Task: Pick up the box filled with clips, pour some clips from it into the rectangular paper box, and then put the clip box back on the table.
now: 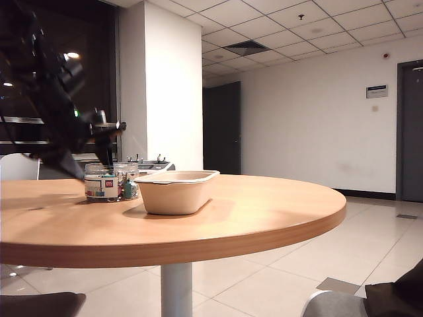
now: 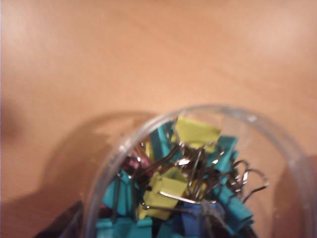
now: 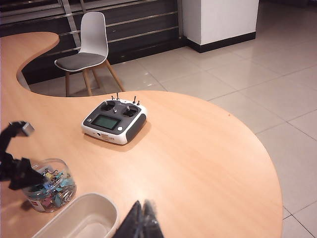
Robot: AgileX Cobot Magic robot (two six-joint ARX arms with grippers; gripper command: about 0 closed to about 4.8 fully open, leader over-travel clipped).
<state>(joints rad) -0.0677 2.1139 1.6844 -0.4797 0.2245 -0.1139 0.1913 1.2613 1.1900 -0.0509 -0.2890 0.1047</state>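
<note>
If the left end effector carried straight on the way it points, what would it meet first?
Probably the open jar of clips right beneath it: the left end effector hangs over the rim, jaws look spread; depth is unclear.

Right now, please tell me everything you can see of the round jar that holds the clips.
The clip jar is small, squat, round, of clear plastic, with a white-and-red label. It has no lid on and stands upright on the table, beside the beige paper tray. It is filled with clips in teal, yellow, pink and blue with silver wire handles. The left claw hangs just above it, one finger down inside its mouth, the other outside its wall; whether it touches is unclear.
</note>
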